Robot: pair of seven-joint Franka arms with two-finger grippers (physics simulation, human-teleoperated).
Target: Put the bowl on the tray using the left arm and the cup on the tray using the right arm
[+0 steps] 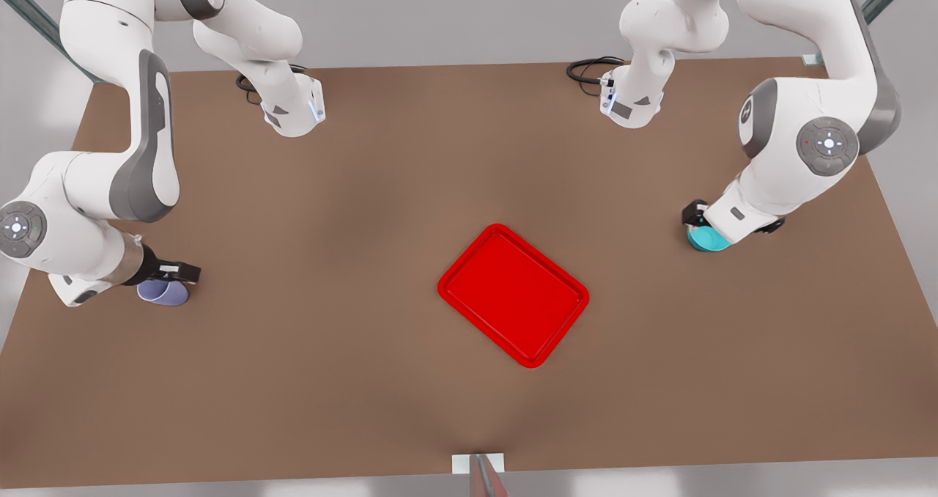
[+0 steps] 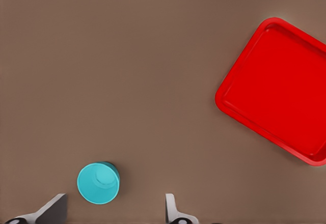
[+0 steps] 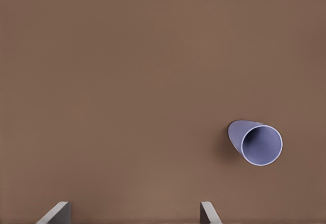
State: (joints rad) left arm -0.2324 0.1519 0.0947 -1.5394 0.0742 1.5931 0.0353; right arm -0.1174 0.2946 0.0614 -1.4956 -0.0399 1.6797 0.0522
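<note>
A red tray is seen mid-table. The left gripper, fingers apart, is lowered over the teal bowl, partly hiding it. The right gripper, fingers spread, is held above the lavender cup, whose top is open.

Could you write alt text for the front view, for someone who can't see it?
A red tray lies empty in the middle of a brown table, between two white robot arms. At the front view's left the right gripper hangs over a lavender cup; at its right the left gripper hangs over a teal bowl.
</note>
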